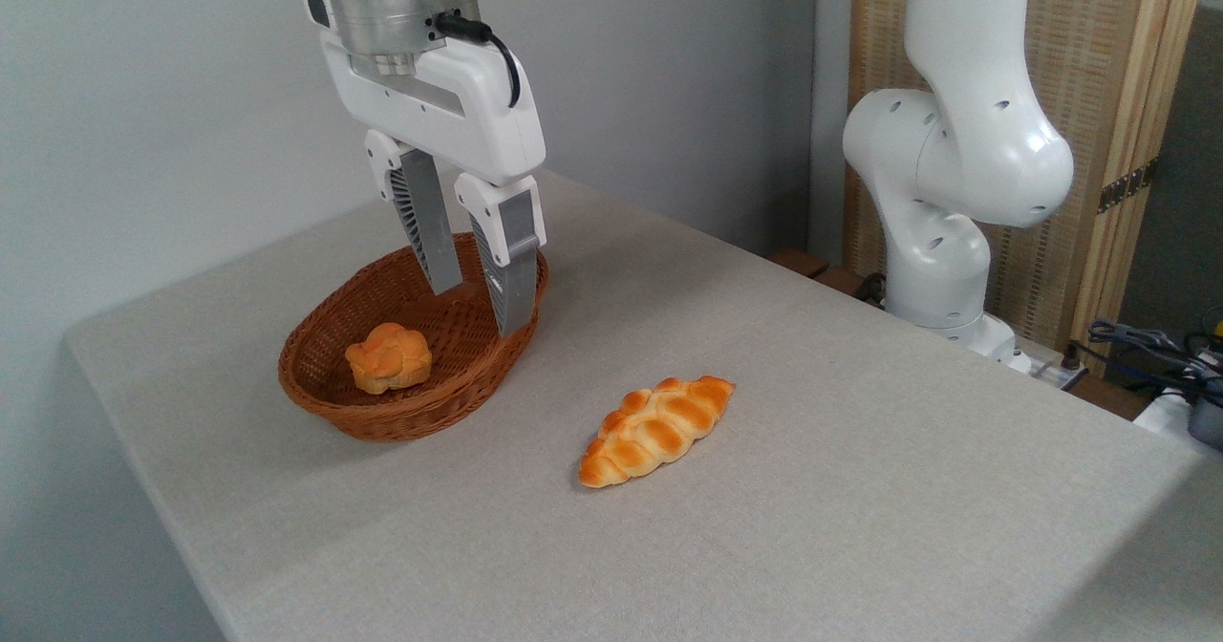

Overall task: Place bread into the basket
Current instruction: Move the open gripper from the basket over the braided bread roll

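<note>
Currently: gripper (pixel 478 308) empty, jaws fully open, over basket (pixel 315 389) | bread (pixel 656 429) on table (pixel 860 489), at basket's 4 o'clock | advised: keep jaws open, descend across loaf's middle, grasp crosswise, avoid tapered ends.

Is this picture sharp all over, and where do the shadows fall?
In the single camera view, focus looks crisp on the bread, the basket and the tool. Lighting is soft and even, with no glare; faint shadows sit close under the loaf and along the basket's near side, and a broader one darkens the table's lower right corner. The cables at far right look slightly softer.
</note>
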Controlling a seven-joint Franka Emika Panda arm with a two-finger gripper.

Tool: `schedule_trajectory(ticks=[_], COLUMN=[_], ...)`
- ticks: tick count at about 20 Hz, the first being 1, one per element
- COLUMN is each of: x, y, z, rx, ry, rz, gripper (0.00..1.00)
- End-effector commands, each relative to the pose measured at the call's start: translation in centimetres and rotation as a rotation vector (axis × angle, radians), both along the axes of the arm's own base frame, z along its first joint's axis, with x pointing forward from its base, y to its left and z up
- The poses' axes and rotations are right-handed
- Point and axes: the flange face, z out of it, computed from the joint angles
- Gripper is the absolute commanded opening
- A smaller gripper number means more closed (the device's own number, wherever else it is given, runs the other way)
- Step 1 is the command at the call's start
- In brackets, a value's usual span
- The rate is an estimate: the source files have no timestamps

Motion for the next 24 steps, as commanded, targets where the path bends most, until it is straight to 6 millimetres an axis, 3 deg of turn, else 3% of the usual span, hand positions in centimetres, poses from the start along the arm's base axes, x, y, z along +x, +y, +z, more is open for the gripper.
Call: schedule_trajectory(ticks=[1,7,11,14,17,19,24], x=[-0.3,-0.8,-4.6,-8.2,-10.8,-11.1,-11.8], y=[1.2,1.3,1.5,1.5,1.8,2.4,2.4], z=[0.7,1.0,-0.6,-3.5,-8.0,-11.4,-16.5], rx=[-0.026,-0.026,-0.026,-0.027,-0.028,-0.042,-0.043], ry=[0.01,0.007,0.007,0.022,0.101,0.101,0.091], rz=[-0.016,-0.017,-0.062,-0.065,-0.075,-0.076,-0.079], gripper=[1.0,1.0,1.0,1.0,1.0,1.0,1.0])
